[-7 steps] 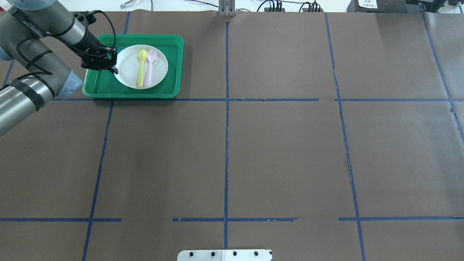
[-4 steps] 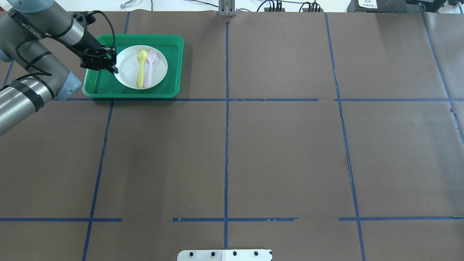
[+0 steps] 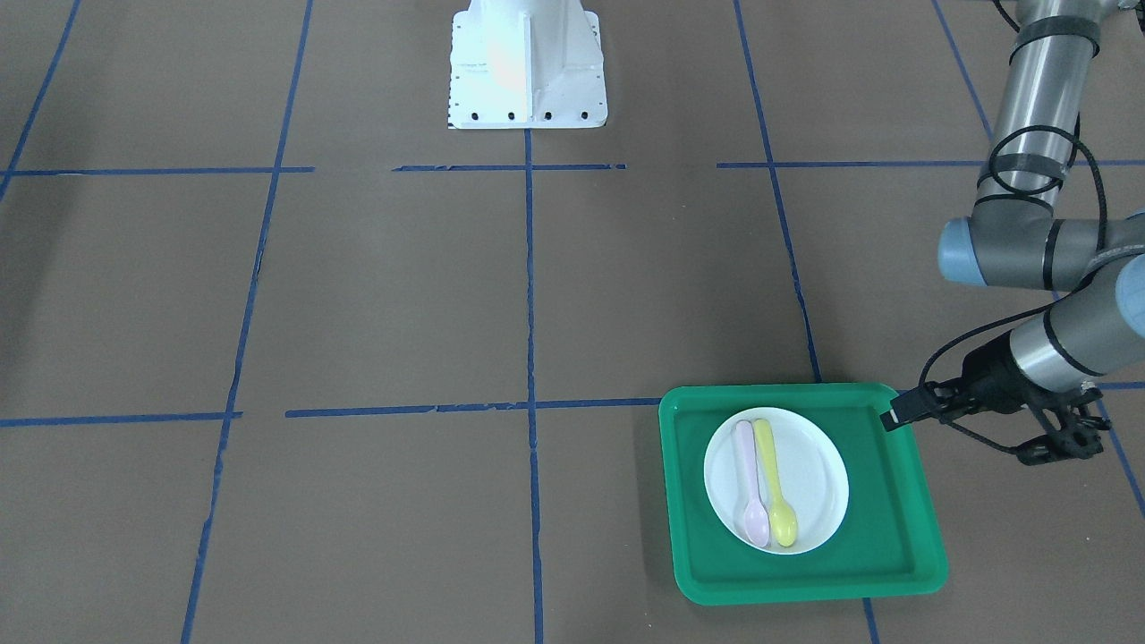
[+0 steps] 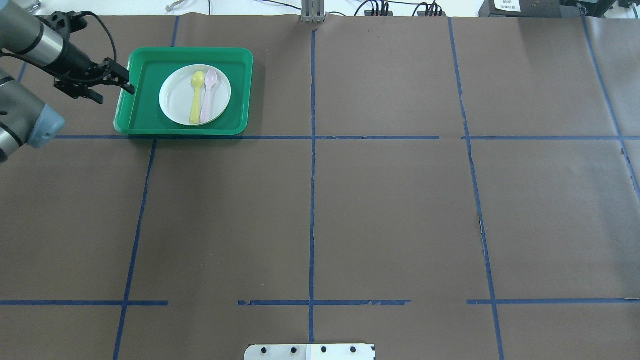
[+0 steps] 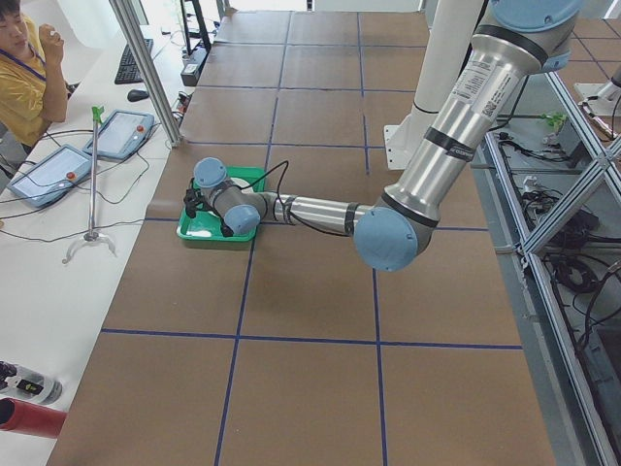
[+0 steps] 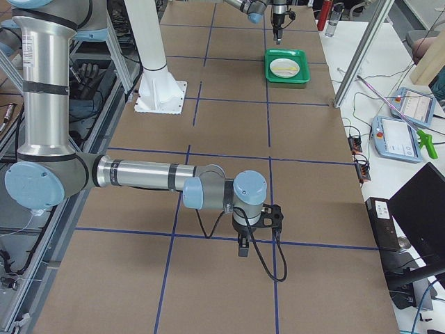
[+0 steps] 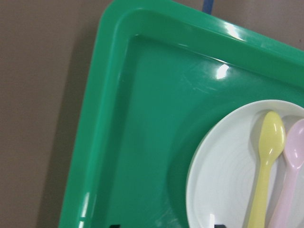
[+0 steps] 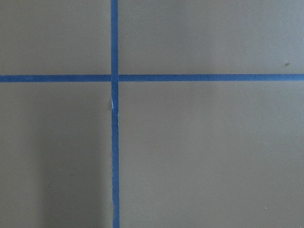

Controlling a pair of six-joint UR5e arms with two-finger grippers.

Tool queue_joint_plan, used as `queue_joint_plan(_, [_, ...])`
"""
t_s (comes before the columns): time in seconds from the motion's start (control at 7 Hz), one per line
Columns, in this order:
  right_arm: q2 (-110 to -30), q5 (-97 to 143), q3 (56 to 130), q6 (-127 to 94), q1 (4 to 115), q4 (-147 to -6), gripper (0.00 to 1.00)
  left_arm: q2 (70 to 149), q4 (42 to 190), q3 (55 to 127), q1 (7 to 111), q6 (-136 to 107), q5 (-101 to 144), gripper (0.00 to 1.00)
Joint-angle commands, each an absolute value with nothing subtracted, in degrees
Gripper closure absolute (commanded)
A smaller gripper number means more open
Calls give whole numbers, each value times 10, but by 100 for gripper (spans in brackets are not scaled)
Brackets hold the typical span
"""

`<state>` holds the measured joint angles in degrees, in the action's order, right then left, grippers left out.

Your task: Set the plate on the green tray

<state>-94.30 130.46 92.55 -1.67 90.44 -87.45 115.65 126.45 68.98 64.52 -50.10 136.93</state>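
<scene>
The green tray (image 4: 140, 112) lies at the far left of the table and shows in the front-facing view (image 3: 881, 537) too. A white plate (image 4: 175, 100) rests flat inside it with a yellow spoon (image 4: 196, 97) and a pink spoon (image 4: 208, 92) on it. My left gripper (image 4: 115, 94) is open and empty, raised just left of the tray's left rim, apart from the plate. Its wrist view looks down on the tray corner (image 7: 114, 95) and the plate (image 7: 223, 171). My right gripper (image 6: 242, 248) hangs low over bare table near the robot's right end; I cannot tell if it is open.
The robot's white base plate (image 4: 310, 351) sits at the near edge. Blue tape lines (image 4: 312, 200) grid the brown table cover. Beyond the far edge are cables, a metal post (image 5: 146, 68), tablets (image 5: 49, 175) and a seated operator (image 5: 24, 68).
My left gripper was at the plate's left rim; it has let go, risen and drawn back left past the tray's edge. The plate stays on the tray.
</scene>
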Motion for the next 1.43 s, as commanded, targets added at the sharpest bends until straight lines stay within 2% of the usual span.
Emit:
queue_joint_plan(0.0, [-943,1305,925,-17,904,-875,0,1129,1122,739,719,-230,1356,0])
queue_joint_plan(0.29, [-943,1305,925,-17,904,-875,0,1128,1016,729,799,-2,1294,0])
queue_joint_plan(0.57, [-943,1304,925,-16,904,-875,0,1097,977,725,842,52,1305,0])
queue_joint_plan(1.0, [-943,1305,925,-17,904,-875,0,1031,947,773,845,54,1416,0])
queue_joint_plan(1.29, [-943,1305,925,-17,904,-875,0,948,943,840,887,109,1416,0])
